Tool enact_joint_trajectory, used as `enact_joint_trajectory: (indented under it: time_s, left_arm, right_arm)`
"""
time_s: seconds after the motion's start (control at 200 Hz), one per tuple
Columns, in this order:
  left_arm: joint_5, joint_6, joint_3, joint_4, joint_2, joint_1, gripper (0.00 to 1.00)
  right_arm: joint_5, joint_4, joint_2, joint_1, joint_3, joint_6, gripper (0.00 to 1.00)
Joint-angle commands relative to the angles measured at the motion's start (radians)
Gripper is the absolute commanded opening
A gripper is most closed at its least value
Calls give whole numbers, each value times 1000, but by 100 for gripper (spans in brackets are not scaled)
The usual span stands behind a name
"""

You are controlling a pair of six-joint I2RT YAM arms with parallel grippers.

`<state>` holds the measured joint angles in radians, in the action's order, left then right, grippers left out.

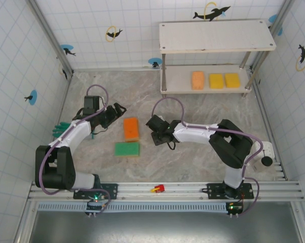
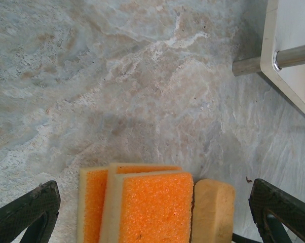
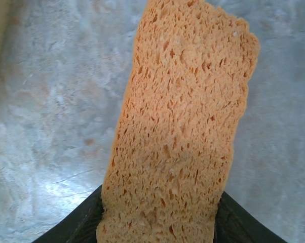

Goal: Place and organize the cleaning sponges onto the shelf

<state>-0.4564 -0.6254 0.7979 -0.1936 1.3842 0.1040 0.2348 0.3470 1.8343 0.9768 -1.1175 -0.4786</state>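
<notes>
Orange sponge (image 3: 180,126) sits clamped between the right jaws.

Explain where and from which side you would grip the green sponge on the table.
Probably straight from above: the green sponge lies flat. Put the fingers on its two short ends, left and right, which stand free; the orange sponge crowds its far long edge.
</notes>
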Motion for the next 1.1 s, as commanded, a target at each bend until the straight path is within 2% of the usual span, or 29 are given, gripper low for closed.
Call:
enact_joint_trajectory:
  time_s: [0.0, 0.566, 1.091]
  left_arm:
    - [-12, 15, 0, 22, 19, 2, 97]
    - [-19, 13, 6, 29, 33, 2, 97]
    - [-19, 18, 0, 21, 22, 2, 97]
  right_arm:
    - [37, -15, -49, -26, 23, 13, 48]
    - [72, -19, -108, -185, 58, 94, 48]
    - [67, -45, -97, -346, -49, 204, 48]
